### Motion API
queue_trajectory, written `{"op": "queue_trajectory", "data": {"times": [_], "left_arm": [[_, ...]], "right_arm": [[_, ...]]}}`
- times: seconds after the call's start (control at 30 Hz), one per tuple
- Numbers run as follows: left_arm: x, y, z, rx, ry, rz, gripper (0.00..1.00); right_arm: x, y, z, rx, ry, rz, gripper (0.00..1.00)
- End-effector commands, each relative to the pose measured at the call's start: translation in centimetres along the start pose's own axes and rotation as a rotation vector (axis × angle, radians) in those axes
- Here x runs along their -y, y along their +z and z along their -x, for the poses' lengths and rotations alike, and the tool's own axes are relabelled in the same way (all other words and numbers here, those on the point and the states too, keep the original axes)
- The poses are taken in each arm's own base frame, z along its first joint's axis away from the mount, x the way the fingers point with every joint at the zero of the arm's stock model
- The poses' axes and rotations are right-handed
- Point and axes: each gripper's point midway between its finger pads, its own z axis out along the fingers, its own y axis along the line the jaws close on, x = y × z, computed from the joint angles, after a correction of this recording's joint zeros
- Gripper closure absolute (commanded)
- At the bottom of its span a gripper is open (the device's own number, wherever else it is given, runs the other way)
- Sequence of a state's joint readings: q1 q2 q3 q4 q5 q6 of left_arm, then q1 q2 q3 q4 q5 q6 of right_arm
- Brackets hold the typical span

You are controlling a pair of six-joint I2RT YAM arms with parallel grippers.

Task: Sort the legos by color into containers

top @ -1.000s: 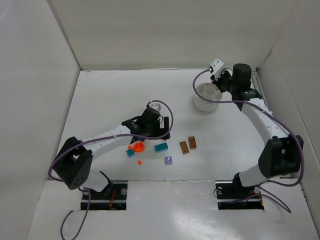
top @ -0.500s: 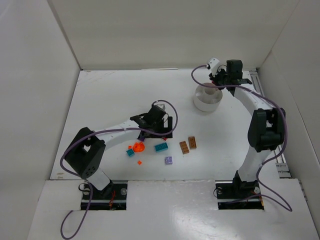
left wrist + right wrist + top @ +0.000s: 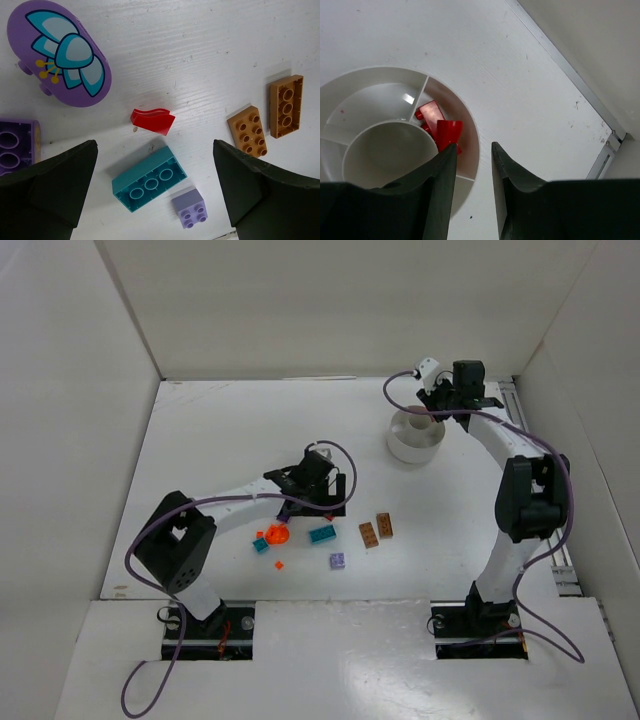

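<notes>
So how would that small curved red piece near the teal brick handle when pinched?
The red piece looks like rigid, light plastic. Its wavy top and tapered end could make it slip or flip. Lying flat, it probably won't roll.

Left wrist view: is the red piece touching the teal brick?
No, the red piece lies just above the teal brick in this view, with a clear gap between them.

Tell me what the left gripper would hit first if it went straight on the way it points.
Probably the small red piece, lying on the table midway between the open jaws of the left gripper; the teal brick sits just short of it. How high the gripper hangs is unclear.
</notes>
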State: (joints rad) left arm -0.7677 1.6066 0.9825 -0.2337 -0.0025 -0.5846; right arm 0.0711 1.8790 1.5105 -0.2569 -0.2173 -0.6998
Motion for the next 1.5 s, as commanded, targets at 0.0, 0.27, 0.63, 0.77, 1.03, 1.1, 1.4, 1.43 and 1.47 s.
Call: {"op": "queue_trajectory", "data": {"times": [0.0, 0.27, 0.63, 0.77, 1.03, 1.1, 1.4, 1.43, 1.47], "left_arm": [[1.0, -0.3, 1.0, 0.022, 0.007, -0.002, 0.0], [1.8, -0.2, 1.0, 0.021, 0.024, -0.003, 0.02], [0.7, 1.0, 0.1, 0.024, 0.002, 0.091, 0.3], [0.4, 1.2, -0.3, 0.037, 0.009, 0.135, 0.39], [0.3, 2.6, -0.7, 0.047, -0.01, 0.183, 0.53], [-0.4, 2.8, -0.6, 0.058, -0.025, 0.22, 0.57], [0.4, 3.2, -0.5, 0.074, -0.012, 0.22, 0.66], [0.7, 3.0, -0.1, 0.089, -0.016, 0.206, 0.68], [0.4, 3.1, -0.4, 0.083, -0.014, 0.212, 0.71]], "right_arm": [[1.3, 0.0, 1.2, 0.034, 0.008, -0.021, 0.6], [1.7, -2.4, 2.9, 0.078, -0.004, -0.042, 0.48], [-0.4, -8.8, 2.7, 0.133, 0.056, -0.09, 0.45], [-1.4, -10.4, 2.1, 0.138, 0.064, -0.093, 0.43], [-2.7, -12.6, 2.0, 0.169, 0.077, -0.089, 0.43], [-3.1, -13.2, 2.0, 0.176, 0.075, -0.083, 0.43], [-5.2, -15.7, 0.5, 0.159, 0.04, -0.062, 0.42], [-5.5, -15.9, 0.3, 0.163, 0.039, -0.053, 0.42], [-6.1, -16.0, 0.2, 0.17, 0.024, -0.033, 0.42]]}}
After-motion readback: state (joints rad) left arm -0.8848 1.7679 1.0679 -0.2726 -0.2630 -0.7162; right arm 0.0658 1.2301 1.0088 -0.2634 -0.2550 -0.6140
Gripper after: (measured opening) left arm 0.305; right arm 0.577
